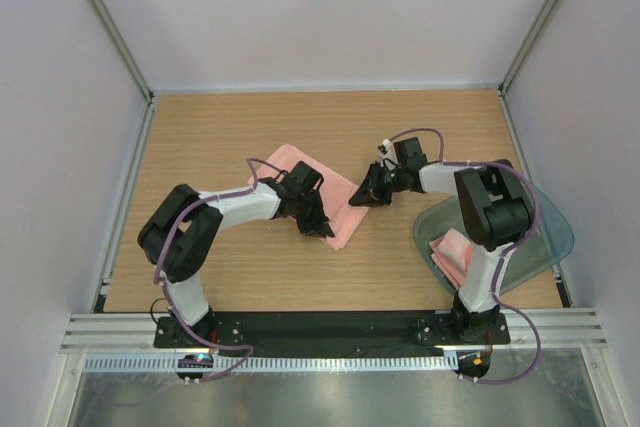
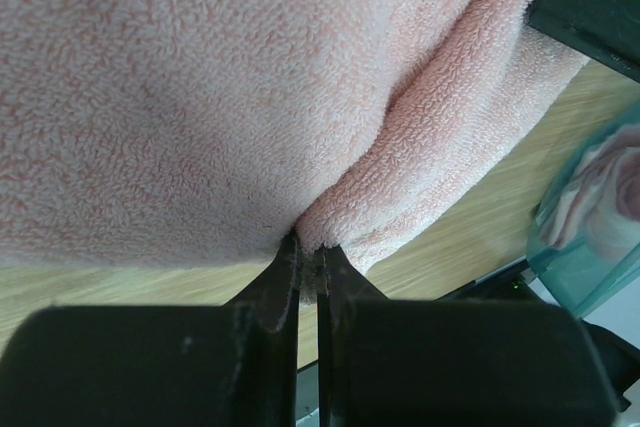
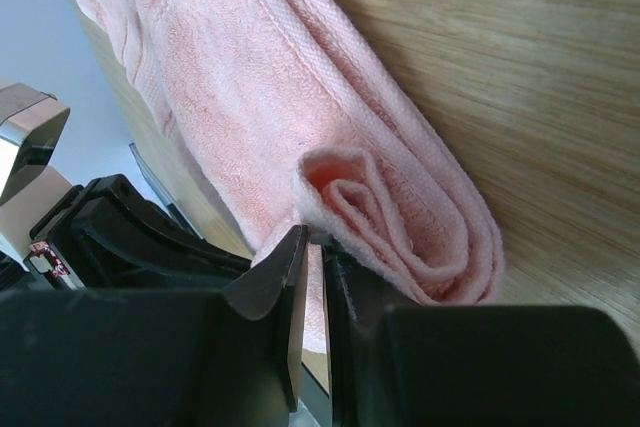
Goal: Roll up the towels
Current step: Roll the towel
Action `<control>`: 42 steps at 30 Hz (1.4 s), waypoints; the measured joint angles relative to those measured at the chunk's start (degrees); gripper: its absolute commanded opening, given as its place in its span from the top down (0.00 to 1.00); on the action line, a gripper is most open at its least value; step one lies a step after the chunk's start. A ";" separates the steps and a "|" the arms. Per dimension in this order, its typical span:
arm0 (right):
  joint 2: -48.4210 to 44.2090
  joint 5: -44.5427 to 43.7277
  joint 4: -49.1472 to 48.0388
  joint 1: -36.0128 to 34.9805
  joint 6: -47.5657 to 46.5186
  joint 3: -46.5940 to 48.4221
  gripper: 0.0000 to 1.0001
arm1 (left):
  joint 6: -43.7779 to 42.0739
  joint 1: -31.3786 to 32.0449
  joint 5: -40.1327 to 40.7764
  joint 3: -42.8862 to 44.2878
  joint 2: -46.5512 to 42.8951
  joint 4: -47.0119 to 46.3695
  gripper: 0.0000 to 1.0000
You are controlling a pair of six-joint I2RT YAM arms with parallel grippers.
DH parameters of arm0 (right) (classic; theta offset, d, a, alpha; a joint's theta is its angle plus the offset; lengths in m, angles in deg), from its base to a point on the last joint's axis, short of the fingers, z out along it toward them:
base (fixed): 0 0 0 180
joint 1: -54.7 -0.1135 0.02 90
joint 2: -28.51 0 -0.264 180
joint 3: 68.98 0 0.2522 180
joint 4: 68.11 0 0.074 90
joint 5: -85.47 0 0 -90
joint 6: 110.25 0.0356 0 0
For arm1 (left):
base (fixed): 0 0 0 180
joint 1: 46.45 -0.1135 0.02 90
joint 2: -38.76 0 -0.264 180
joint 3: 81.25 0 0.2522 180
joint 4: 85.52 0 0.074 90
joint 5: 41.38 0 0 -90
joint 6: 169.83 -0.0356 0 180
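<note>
**We have both pincers on one towel mid-tabletop; the other towel sits in the tub.**

The first towel (image 1: 340, 202) lies diagonally at the middle of the tabletop (image 1: 230, 137), and in the right wrist view we see its end curled into a loose spiral. Our left pincer (image 1: 322, 227) is at the towel's near edge with its jaws pressed together, pinching a fold of the terry cloth between the tips, as the left wrist view shows. Our right pincer (image 1: 362, 197) is at the towel's right end, its jaws narrowed to a thin slit with the loose outer edge of the spiral caught between them. The second towel (image 1: 452, 250) lies rolled up inside the translucent tub (image 1: 555, 237) at the right of the tabletop, near the right arm's base and well apart from the first towel.
</note>
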 measured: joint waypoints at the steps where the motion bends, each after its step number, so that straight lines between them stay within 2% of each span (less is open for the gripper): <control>1: 0.07 -0.02 0.13 0.04 -0.09 0.07 0.81 | -0.42 0.00 0.04 0.00 0.15 -0.13 1.00; 6: 0.20 -2.82 6.78 0.24 -2.86 3.91 0.78 | -0.87 -0.04 -0.48 0.00 0.94 -1.07 1.00; 12: 0.33 -12.79 18.05 4.94 -8.26 14.60 0.74 | -0.90 -0.20 -1.75 0.00 1.51 -2.08 1.00; 15: -0.35 -16.87 21.38 7.82 -9.88 19.02 0.62 | -0.87 -0.28 -2.36 0.00 1.73 -2.29 1.00; 16: -1.11 -17.55 21.94 8.39 -10.16 19.32 0.51 | -0.87 -0.35 -2.58 0.00 1.84 -2.38 1.00; 17: -2.45 -18.16 22.80 8.76 -10.21 19.21 0.46 | -0.85 -0.39 -2.80 0.00 1.90 -2.49 1.00; 19: -6.27 -18.40 23.91 8.66 -10.60 17.55 0.36 | -0.85 -0.46 -3.06 0.00 2.05 -2.67 1.00; 22: -14.40 -17.05 23.91 7.74 -10.47 11.82 0.27 | -0.83 -0.50 -3.56 0.02 2.34 -3.04 0.94; 23: -16.90 -16.09 23.74 7.58 -10.25 9.55 0.26 | -0.85 -0.52 -3.82 0.04 2.47 -3.21 0.90; 26: -21.64 -12.63 21.90 7.04 -9.49 2.56 0.25 | -0.83 -0.57 -4.39 0.07 2.80 -3.76 0.89; 31: -20.26 -9.49 18.25 5.57 -7.10 -6.47 0.25 | -0.85 -0.59 -4.72 0.07 2.97 -4.07 0.88; 42: -9.05 -3.34 6.56 2.64 -3.26 -6.88 0.25 | -1.73 -0.63 -5.79 0.07 3.37 -4.94 0.89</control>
